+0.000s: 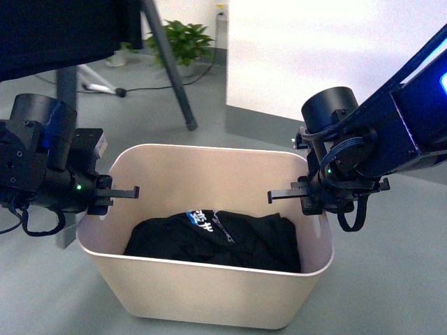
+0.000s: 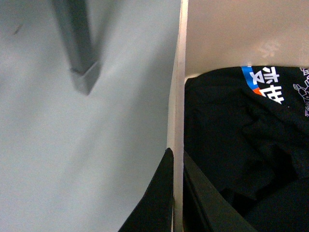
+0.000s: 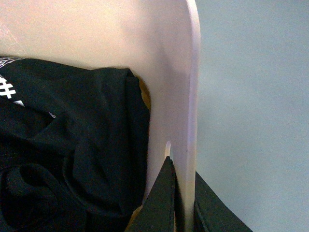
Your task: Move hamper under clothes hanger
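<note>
Here, the beige, smooth plastic hamper, a rectangular tub with rounded corners, is held up off the grey floor directly in front of the robot, between its two arms. The left gripper sits on the tub's left short wall and the right gripper on the opposite one. In the left wrist view the left gripper is clamped onto the hamper, one black finger outside the thin wall and the other inside, both pressed against it. The right wrist view shows the same: the right gripper is closed on the hamper wall just by a small notch in the plastic. A crumpled black garment with blue and white print lies on the bottom of the tub. The tall clothes hanger, with slanted dark grey metal legs and a black top part, rises behind the hamper towards the left; one leg's foot rests on the floor beyond the far rim, apart from it. A green potted plant stands by the white wall further back.
</note>
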Available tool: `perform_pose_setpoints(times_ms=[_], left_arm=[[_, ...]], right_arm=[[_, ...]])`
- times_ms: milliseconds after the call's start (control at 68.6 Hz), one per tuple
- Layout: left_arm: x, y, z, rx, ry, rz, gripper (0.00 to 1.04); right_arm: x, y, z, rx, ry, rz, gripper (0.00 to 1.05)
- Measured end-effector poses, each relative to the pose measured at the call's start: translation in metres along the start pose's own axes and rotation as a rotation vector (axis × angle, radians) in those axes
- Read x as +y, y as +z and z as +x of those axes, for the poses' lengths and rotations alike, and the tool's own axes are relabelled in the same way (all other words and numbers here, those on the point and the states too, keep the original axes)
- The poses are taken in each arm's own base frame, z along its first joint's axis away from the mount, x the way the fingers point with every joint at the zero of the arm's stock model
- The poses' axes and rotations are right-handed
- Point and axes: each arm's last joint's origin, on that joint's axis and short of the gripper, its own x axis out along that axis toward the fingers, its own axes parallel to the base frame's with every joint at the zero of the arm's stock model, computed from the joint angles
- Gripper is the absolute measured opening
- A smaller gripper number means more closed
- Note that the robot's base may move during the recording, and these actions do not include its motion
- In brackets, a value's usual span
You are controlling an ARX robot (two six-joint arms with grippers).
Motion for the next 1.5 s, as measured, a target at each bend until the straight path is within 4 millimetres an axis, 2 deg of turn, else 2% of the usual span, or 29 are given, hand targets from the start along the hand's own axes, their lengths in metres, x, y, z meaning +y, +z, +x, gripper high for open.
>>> perform_pose_setpoints(times_ms=[452,598,919,1182,1502], left_arm=[[-0.001,0.001,0.0,-0.003,-0.002,0.001,0.04],[-0.013,0.001,-0.001,-0.004,-0.048,0.02,0.04],[0.005,0.001,0.0,-0.001,0.015,-0.008,0.04],[-0.002,0.001,0.0,-0.002,-0.005,0.002,0.04],[0.0,0.001,0.0,-0.002,0.002,0.001,0.04]], right_arm=[[-0.001,0.001,0.0,-0.002,0.0,0.002,0.03],[-0.015,0.002,0.003,0.0,-0.037,0.024,0.03],[0.006,0.0,-0.002,-0.002,0.018,-0.012,0.03],[-0.003,0.001,0.0,-0.002,-0.004,0.002,0.03],[0.0,0.001,-0.001,-0.002,0.0,-0.002,0.03]])
